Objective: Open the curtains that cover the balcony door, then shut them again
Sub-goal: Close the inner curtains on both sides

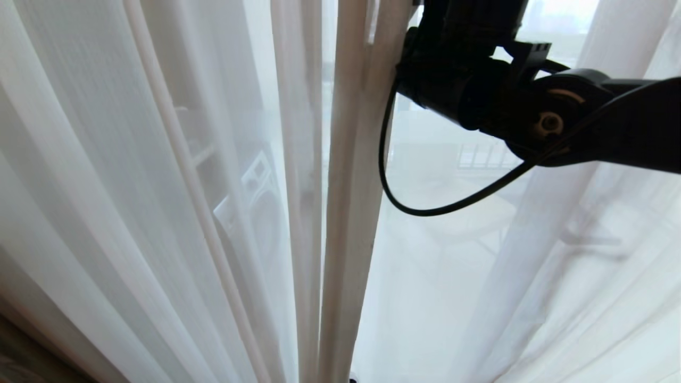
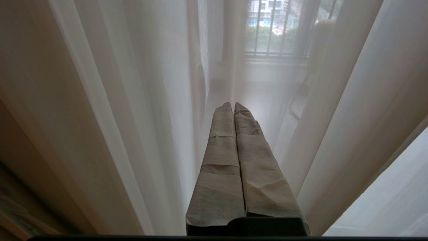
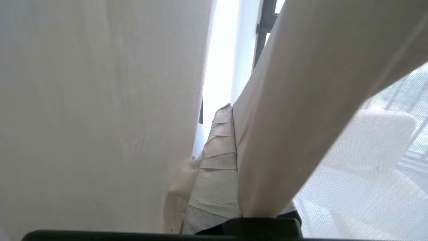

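Observation:
The white sheer curtains (image 1: 159, 213) hang in long folds across the whole head view, with a bunched seam (image 1: 348, 213) at the middle. My right arm (image 1: 532, 111) reaches in from the right to the top of that seam; its fingers are above the head view's top edge. In the right wrist view my right gripper (image 3: 231, 107) is shut on a curtain fold (image 3: 301, 100), which covers one taped finger. A black frame bar (image 3: 264, 30) shows through the gap; the balcony door is otherwise hidden. My left gripper (image 2: 233, 104) is shut and empty, pointing at the sheers (image 2: 150, 100).
A black cable (image 1: 425, 210) loops under the right wrist. Through the sheers I see a pale appliance shape (image 1: 260, 202), a low table shape (image 1: 468, 213) and a barred window (image 2: 277, 30). A strip of thicker beige drape (image 1: 21, 340) sits at lower left.

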`<state>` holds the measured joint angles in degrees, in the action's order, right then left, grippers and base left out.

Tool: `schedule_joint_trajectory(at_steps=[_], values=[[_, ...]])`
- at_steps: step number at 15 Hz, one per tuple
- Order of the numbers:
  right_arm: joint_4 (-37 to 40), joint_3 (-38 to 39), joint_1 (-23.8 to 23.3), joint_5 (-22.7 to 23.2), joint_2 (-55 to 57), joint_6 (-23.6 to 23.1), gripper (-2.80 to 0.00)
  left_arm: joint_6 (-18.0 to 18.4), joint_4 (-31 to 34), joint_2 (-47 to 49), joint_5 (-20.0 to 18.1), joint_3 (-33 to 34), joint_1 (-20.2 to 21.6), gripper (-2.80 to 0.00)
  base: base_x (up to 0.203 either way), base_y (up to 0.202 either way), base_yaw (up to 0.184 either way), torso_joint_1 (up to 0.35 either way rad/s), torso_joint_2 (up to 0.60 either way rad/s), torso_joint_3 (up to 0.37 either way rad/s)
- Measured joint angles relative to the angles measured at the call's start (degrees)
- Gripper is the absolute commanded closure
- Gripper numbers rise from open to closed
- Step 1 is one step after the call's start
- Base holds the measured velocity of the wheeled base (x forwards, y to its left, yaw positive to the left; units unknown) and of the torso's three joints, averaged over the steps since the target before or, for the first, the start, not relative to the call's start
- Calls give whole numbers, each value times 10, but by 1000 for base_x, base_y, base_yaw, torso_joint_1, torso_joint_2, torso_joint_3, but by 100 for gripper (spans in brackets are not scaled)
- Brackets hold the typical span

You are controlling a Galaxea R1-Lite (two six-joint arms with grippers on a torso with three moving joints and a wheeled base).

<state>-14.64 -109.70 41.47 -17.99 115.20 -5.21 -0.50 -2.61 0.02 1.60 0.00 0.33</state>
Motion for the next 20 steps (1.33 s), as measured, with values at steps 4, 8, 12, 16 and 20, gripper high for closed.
schedule_joint_trajectory(at_steps=[4,8,12,16,20], values=[[1,64,-55,0,-49,0,0,0,0,0,0,0,0,0,0,0,0,0,0,0],[0,123,-145,0,-114,2,0,0,0,0,0,0,0,0,0,0,0,0,0,0],[-3,154,-241,0,-164,3,0,0,0,0,0,0,0,0,0,0,0,0,0,0],[-40,186,-306,0,-187,4,0,0,0,0,0,0,0,0,0,0,0,0,0,0],[-44,218,-318,0,-204,4,0,0,0,0,0,0,0,0,0,0,0,0,0,0]])
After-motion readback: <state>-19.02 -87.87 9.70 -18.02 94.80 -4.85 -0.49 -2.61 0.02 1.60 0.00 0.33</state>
